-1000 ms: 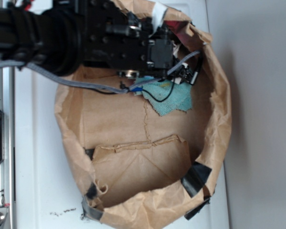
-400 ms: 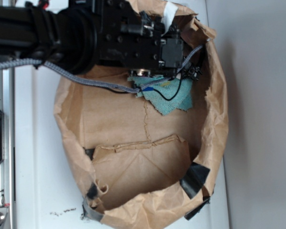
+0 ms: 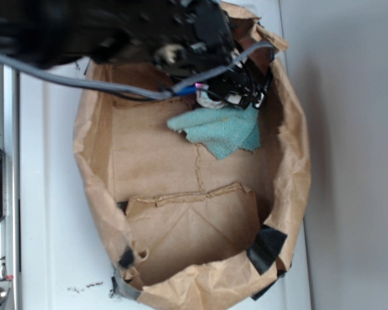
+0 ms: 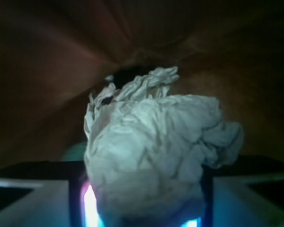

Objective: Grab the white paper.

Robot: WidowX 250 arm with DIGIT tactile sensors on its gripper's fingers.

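Inside the brown paper bag, the tool clamps the white paper, just above the teal cloth.

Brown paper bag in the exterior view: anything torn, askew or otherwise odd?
Yes. The brown paper bag has a ragged, rolled-down rim patched with black tape at its lower corners. A teal cloth lies crumpled inside. In the wrist view, the white paper sits between the fingers.

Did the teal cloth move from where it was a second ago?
Yes. The teal cloth has slid a little left along the floor of the brown paper bag, its left corner now reaching further from the bag's right wall.
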